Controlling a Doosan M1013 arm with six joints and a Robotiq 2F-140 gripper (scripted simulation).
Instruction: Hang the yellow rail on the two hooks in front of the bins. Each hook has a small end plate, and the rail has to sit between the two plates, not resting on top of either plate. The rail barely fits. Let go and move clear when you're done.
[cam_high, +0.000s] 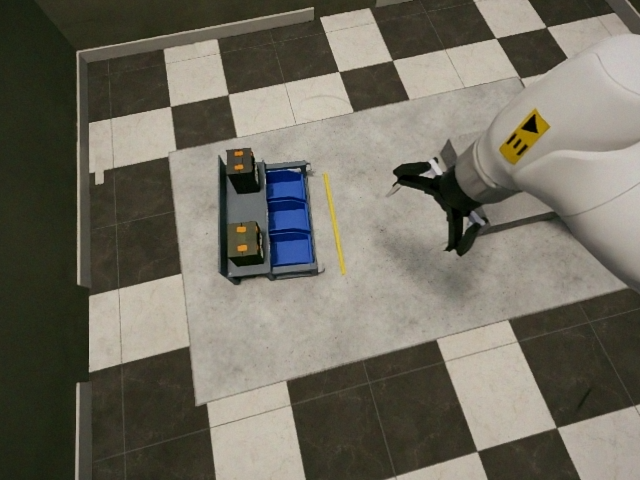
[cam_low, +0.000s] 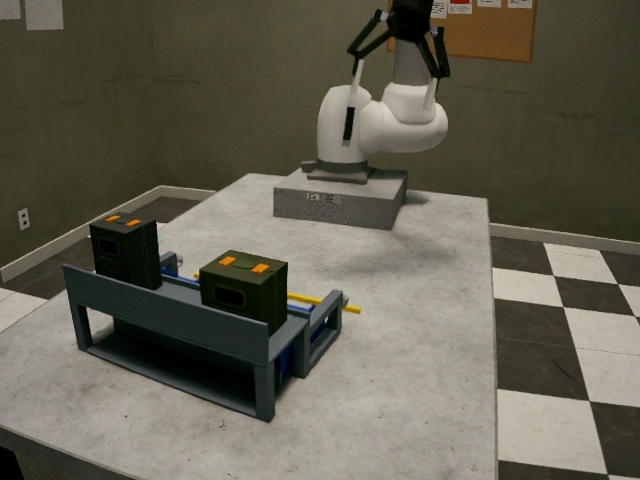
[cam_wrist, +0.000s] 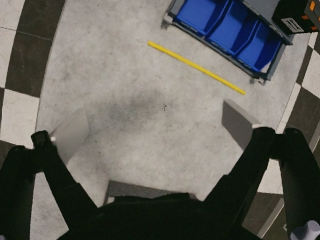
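item: yellow rail (cam_high: 333, 223), flat on table beside blue bins (cam_high: 289, 219); gripper (cam_high: 425, 211) jaws spread, empty (grasp mid-length, crosswise).

Yellow rail (cam_high: 333, 222), blue bins (cam_high: 288, 215), black-and-white checkered floor (cam_high: 413, 403).
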